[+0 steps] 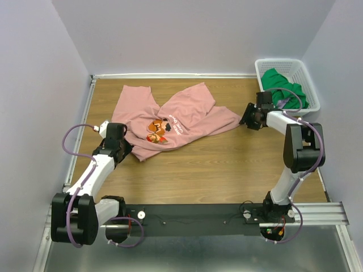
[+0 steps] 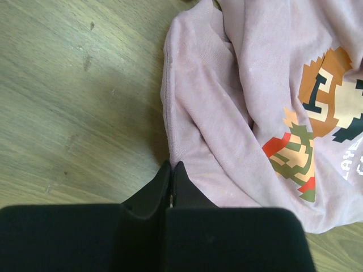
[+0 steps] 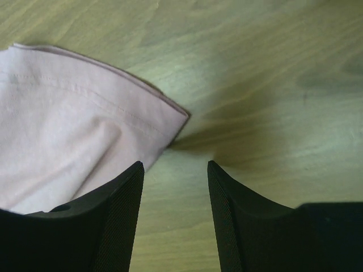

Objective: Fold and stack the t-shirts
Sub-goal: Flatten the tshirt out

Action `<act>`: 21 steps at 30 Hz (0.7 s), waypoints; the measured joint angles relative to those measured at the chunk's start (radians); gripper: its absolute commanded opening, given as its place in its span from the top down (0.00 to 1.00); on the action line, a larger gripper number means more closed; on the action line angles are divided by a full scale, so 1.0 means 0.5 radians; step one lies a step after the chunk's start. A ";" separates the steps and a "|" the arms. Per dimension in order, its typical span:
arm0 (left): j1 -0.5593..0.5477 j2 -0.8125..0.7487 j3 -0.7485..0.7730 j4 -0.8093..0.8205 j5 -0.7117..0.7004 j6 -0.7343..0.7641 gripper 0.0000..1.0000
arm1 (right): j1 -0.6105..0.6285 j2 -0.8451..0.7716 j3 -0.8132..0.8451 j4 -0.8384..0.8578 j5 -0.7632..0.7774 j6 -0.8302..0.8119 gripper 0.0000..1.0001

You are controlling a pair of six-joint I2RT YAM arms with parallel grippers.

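The dusty-pink t-shirt (image 1: 170, 122) lies crumpled on the wooden table, cartoon print up. My left gripper (image 1: 127, 148) is at its near-left edge. In the left wrist view the gripper (image 2: 171, 165) is shut, its tips at the hem of the pink shirt (image 2: 227, 113), with a thin sliver of cloth pinched between them. My right gripper (image 1: 248, 120) is open and empty just past the shirt's right corner. In the right wrist view the gripper (image 3: 174, 165) stands over bare wood, with the pink corner (image 3: 85, 136) by its left finger. The green t-shirt (image 1: 282, 90) lies bunched in the basket.
The white lattice basket (image 1: 283, 61) stands at the table's far right corner, right behind my right wrist. Pale walls close in the table on three sides. Bare wood (image 1: 215, 164) lies between the shirt and the arm bases.
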 measured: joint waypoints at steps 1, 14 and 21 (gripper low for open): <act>0.000 -0.011 0.001 -0.003 0.000 0.005 1.00 | 0.000 0.029 0.027 0.000 -0.002 0.005 0.43; -0.001 -0.117 -0.004 -0.012 -0.002 0.065 1.00 | 0.001 0.201 0.162 0.110 -0.034 0.060 0.48; 0.000 -0.151 -0.004 -0.028 -0.003 0.068 1.00 | 0.036 0.217 0.161 0.161 -0.034 0.067 0.54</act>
